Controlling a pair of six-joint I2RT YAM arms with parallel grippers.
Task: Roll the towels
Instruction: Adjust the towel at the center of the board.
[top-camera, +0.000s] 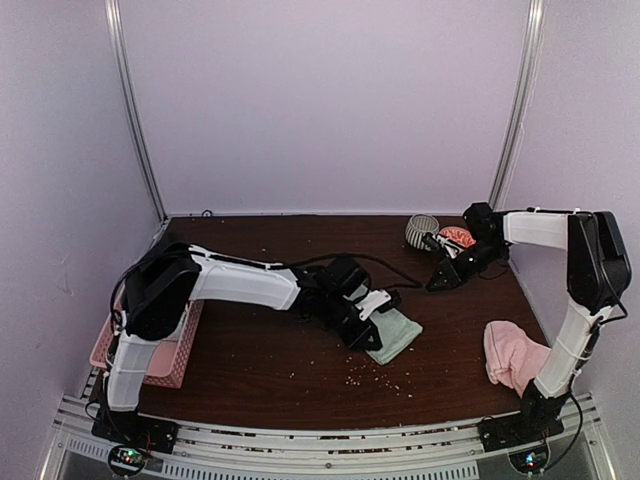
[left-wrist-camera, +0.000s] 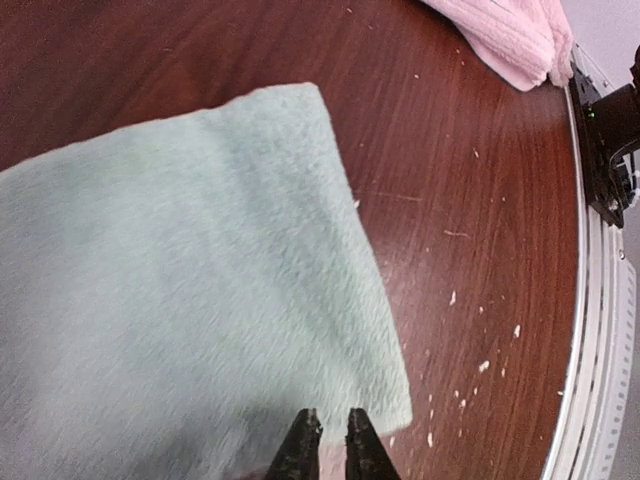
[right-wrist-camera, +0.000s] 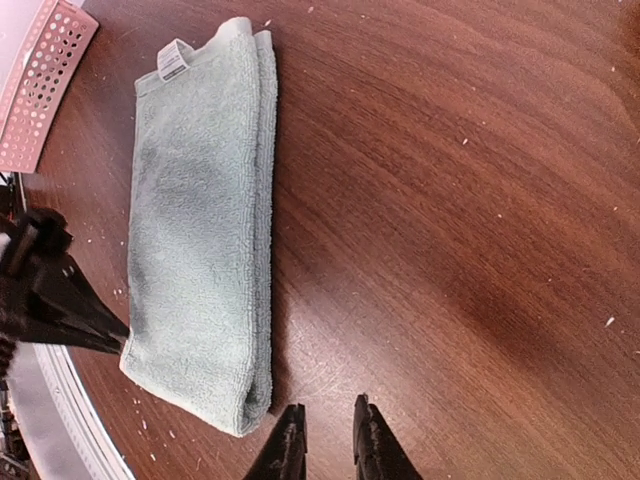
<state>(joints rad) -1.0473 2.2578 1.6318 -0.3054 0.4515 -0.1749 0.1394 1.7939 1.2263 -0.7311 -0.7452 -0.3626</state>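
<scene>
Your left gripper (left-wrist-camera: 331, 440) and right gripper (right-wrist-camera: 325, 435) both reach out over the table (top-camera: 260, 385). Nearest you, the pink towel (top-camera: 512, 358) lies in a loose bunch at the near right corner, just beside the right arm's base. On the left a pink perforated basket (right-wrist-camera: 35, 90) sits under the left arm. Pale crumbs (top-camera: 385, 376) are scattered between the bases and the middle of the table. In the middle you find the mint towel (top-camera: 398, 335), folded flat into a long strip with a small tag at one end, well apart from the pink one. The left gripper's tips are at that towel's edge and stand almost together, with only a thin slit showing; you cannot tell whether they pinch the cloth. Farther back on the right, the right gripper hangs above bare wood, its fingers a little apart with nothing between them. Beyond it, near the far edge, stands a striped mug (top-camera: 421, 231), with a reddish-orange thing (top-camera: 458, 237) just beside it, too small to make out.
</scene>
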